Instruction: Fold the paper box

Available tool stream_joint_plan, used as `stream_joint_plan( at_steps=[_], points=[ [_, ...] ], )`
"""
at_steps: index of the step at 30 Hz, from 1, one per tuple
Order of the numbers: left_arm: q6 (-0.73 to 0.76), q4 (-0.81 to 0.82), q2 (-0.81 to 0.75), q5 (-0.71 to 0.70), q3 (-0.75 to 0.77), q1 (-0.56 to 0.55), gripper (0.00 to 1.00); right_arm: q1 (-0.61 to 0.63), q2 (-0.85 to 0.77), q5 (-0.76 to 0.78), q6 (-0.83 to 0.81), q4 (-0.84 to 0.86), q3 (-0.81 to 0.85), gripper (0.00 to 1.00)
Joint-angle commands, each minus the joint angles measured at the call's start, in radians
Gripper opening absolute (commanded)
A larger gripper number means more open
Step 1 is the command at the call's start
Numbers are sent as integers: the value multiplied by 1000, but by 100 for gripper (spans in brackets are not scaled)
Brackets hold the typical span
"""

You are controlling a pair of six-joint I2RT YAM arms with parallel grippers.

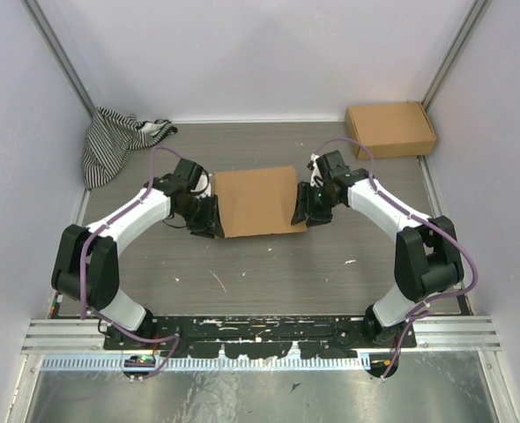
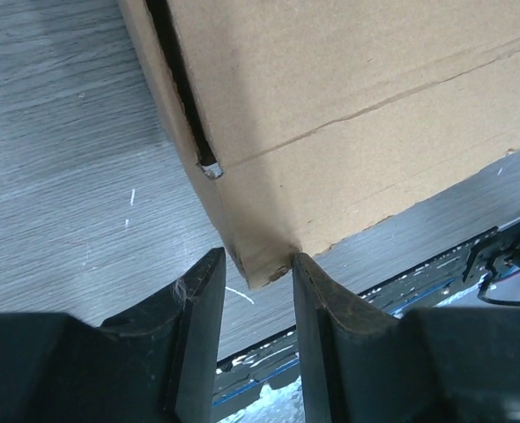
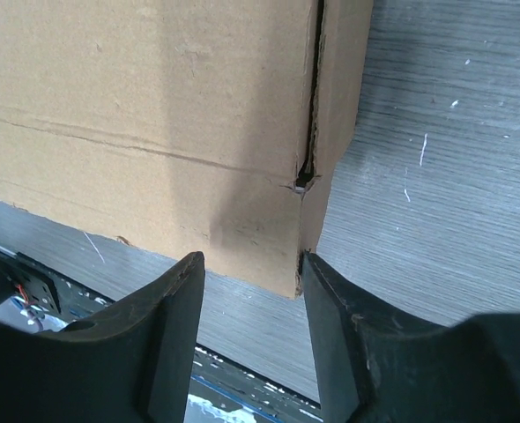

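Brown corrugated cardboard is filling the middle of the grey wood-grain table point(image 1: 242, 273): the paper box point(image 1: 256, 201) is lying there as a shallow closed rectangle, between the two arms and well apart from everything else on the table.

From above, the left gripper point(image 1: 209, 218) is sitting at the box's near left corner and the right gripper point(image 1: 302, 206) at its near right corner, both touching or almost touching the cardboard.

On the left wrist camera, the left gripper point(image 2: 256, 260) is straddling that corner of the paper box point(image 2: 348, 115). Its jaws are standing partly open, just wider than the corner. One finger point(image 2: 317, 300) is meeting the cardboard edge, while the other is showing a thin sliver of table beside the box, so nothing is being clamped. A dark slit is running along the side wall where a flap is sitting slightly proud.

On the right wrist camera, the right gripper point(image 3: 251, 260) is framing the other near corner of the paper box point(image 3: 145, 106) the same way. One finger point(image 3: 335, 308) is lying against the corner edge, and the cardboard is spanning the whole gap. These jaws are only bracketing it, not squeezing it.

Far back on the right, a ready-assembled cardboard box point(image 1: 390, 129) is resting near the wall. A striped cloth point(image 1: 110, 141) is lying crumpled in the far left corner.
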Motion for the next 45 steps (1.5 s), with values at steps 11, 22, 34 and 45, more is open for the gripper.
stream_joint_plan(
  at_steps=[11,22,34,45],
  points=[
    [17,42,37,-34,1,-3,42,7,14,28,-23,82,-7,54],
    [2,123,81,-131,-41,-3,40,7,38,123,-14,163,-73,46],
    [-33,148,-155,-358,-97,-40,39,32,-189,239,-5,311,-194,31],
    [-70,417,-14,-200,137,-53,46,84,-262,248,44,465,-339,1]
  ],
)
